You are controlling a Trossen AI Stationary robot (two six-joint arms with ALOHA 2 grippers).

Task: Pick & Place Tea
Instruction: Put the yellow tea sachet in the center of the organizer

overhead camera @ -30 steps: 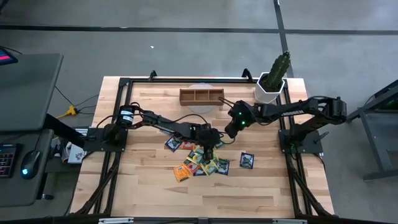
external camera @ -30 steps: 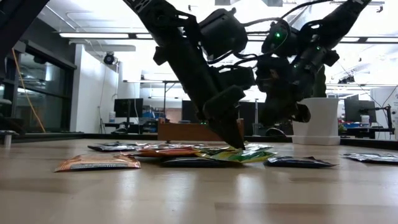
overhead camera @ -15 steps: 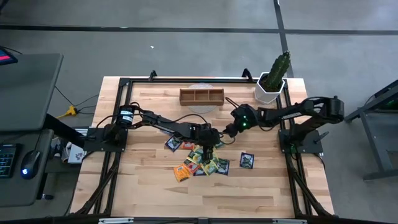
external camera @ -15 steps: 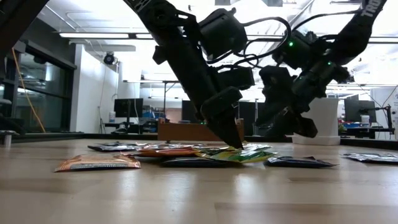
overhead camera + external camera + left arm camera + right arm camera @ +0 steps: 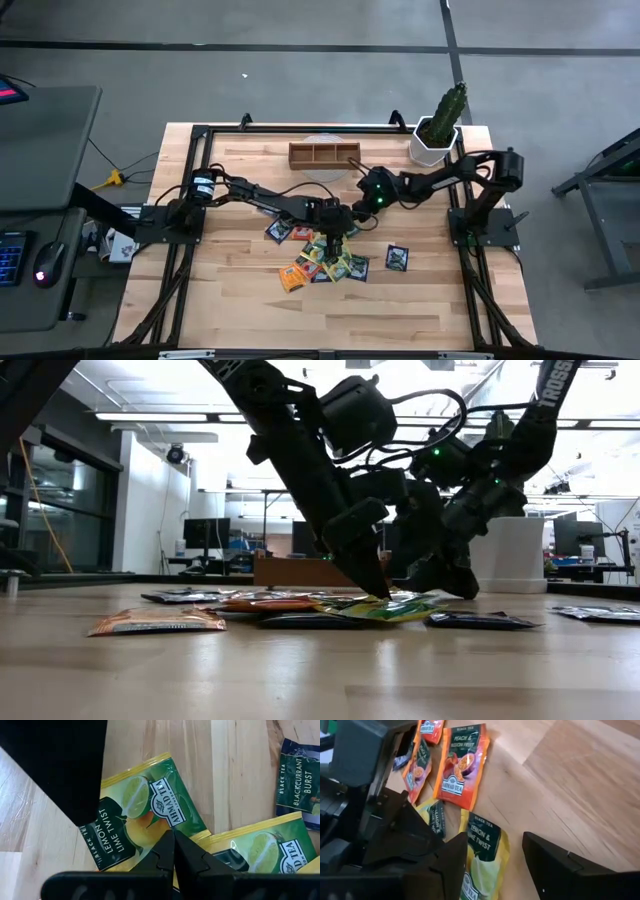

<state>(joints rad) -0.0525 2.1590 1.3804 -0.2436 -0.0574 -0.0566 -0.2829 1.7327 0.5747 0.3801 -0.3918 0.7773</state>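
The pick is in hand: the left tool (image 5: 334,233), fingers pressed together with nothing held, pins a lemon-lime sachet (image 5: 140,815) in the tea pile (image 5: 322,258) at mid-bench, while the right tool (image 5: 358,207), fingers wide, hangs just right of it; next it likely must straddle a sachet edge and close

A brown wooden tray (image 5: 324,153) with 3 compartments sits near the far edge of the light wood table (image 5: 240,290). A cactus in a white pot (image 5: 438,132) stands at the far right corner.
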